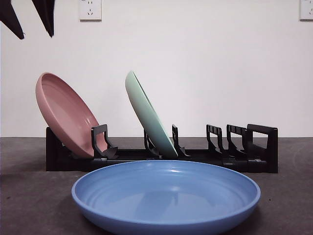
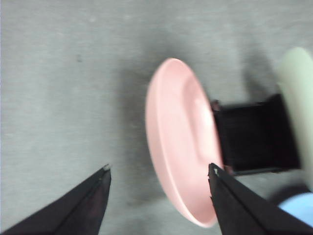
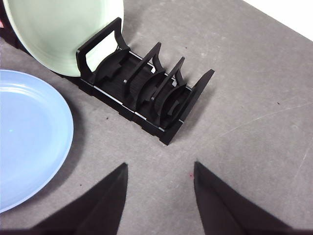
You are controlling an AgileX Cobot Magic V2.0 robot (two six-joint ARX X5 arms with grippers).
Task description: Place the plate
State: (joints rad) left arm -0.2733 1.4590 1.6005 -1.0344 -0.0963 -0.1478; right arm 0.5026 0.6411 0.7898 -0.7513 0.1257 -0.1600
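A blue plate (image 1: 166, 196) lies flat on the table in front of the black dish rack (image 1: 234, 154). A pink plate (image 1: 66, 115) leans in the rack's left end slot, and a pale green plate (image 1: 149, 117) leans in a middle slot. My left gripper (image 2: 159, 169) hangs open high above the pink plate (image 2: 178, 142), holding nothing; its black tips (image 1: 29, 17) show at the top left of the front view. My right gripper (image 3: 160, 166) is open and empty, high above the table beside the rack's free right end (image 3: 156, 98), with the blue plate (image 3: 29, 142) to one side.
The rack's right slots (image 1: 230, 139) hold nothing. A white wall with two sockets (image 1: 90, 10) stands behind the table. Grey table surface (image 3: 254, 98) spreads around the rack.
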